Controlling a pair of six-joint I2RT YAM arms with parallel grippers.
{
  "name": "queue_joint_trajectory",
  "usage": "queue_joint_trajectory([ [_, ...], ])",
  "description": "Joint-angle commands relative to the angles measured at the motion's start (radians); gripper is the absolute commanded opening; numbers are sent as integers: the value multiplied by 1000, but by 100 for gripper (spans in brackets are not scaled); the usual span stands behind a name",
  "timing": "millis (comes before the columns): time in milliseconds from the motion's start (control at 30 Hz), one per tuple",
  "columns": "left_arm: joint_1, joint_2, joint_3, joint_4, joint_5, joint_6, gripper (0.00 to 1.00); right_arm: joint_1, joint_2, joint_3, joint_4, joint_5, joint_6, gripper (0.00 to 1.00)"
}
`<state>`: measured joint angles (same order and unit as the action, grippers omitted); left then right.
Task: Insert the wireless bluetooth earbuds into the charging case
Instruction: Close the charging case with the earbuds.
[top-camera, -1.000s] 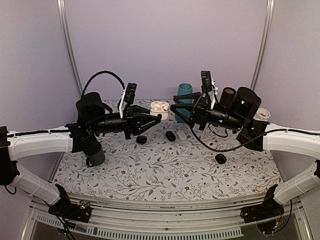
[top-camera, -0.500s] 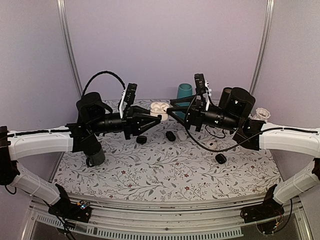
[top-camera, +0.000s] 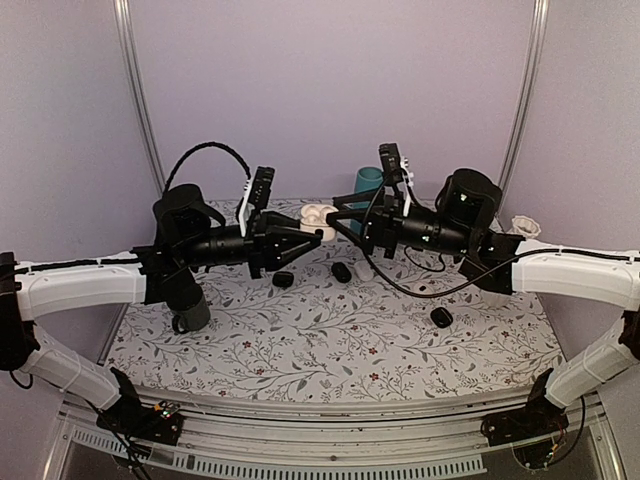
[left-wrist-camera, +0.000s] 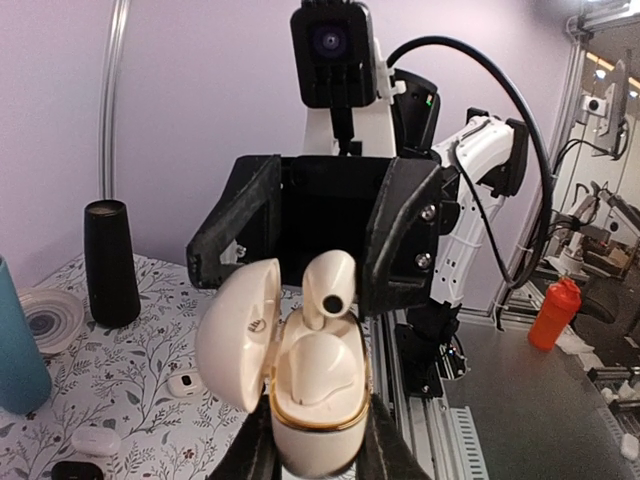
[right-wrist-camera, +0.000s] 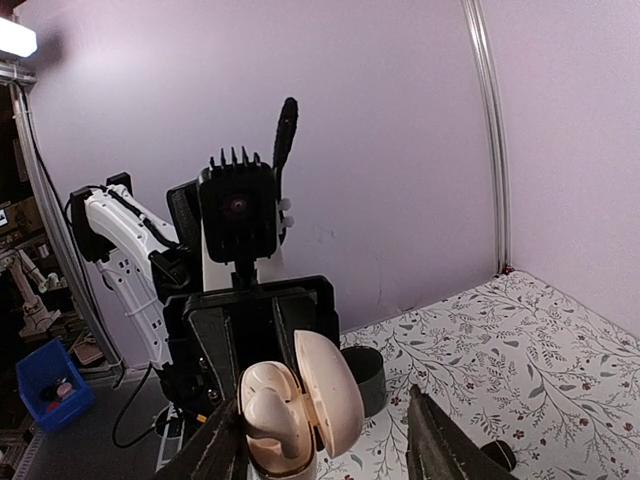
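hidden: earbud (left-wrist-camera: 330, 285) base, perhaps seated | left gripper (left-wrist-camera: 318, 447) pinches charging case (left-wrist-camera: 315, 400) | right gripper (right-wrist-camera: 327, 442) spread, fingers 9 and 3 o'clock of case

The charging case (right-wrist-camera: 318, 395) stood open, its lid swung to the right and one white earbud (right-wrist-camera: 262, 408) upright in a socket. The right gripper (right-wrist-camera: 328, 405) had its black fingers spread on either side of it. Behind, the left arm's camera (right-wrist-camera: 240, 212) faced us, and a dark cup (right-wrist-camera: 365, 378) sat on the floral tablecloth (right-wrist-camera: 500, 340).
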<state>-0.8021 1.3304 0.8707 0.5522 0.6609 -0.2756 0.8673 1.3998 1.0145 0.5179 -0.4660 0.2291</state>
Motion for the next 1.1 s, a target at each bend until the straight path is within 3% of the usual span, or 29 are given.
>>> queue_joint_trajectory([
  [0, 3, -8, 32, -18, -28, 42, 0, -6, 19, 44, -34, -20, 19, 54],
  [433, 1, -34, 13, -26, -103, 61, 0, -19, -7, 65, -39, -71, 46, 56],
  [767, 1, -40, 10, -27, -86, 64, 0, -68, 63, 108, -14, -350, 146, 59],
  [1067, 0, -44, 7, -33, -99, 65, 0, -69, 129, 167, -18, -481, 203, 59],
])
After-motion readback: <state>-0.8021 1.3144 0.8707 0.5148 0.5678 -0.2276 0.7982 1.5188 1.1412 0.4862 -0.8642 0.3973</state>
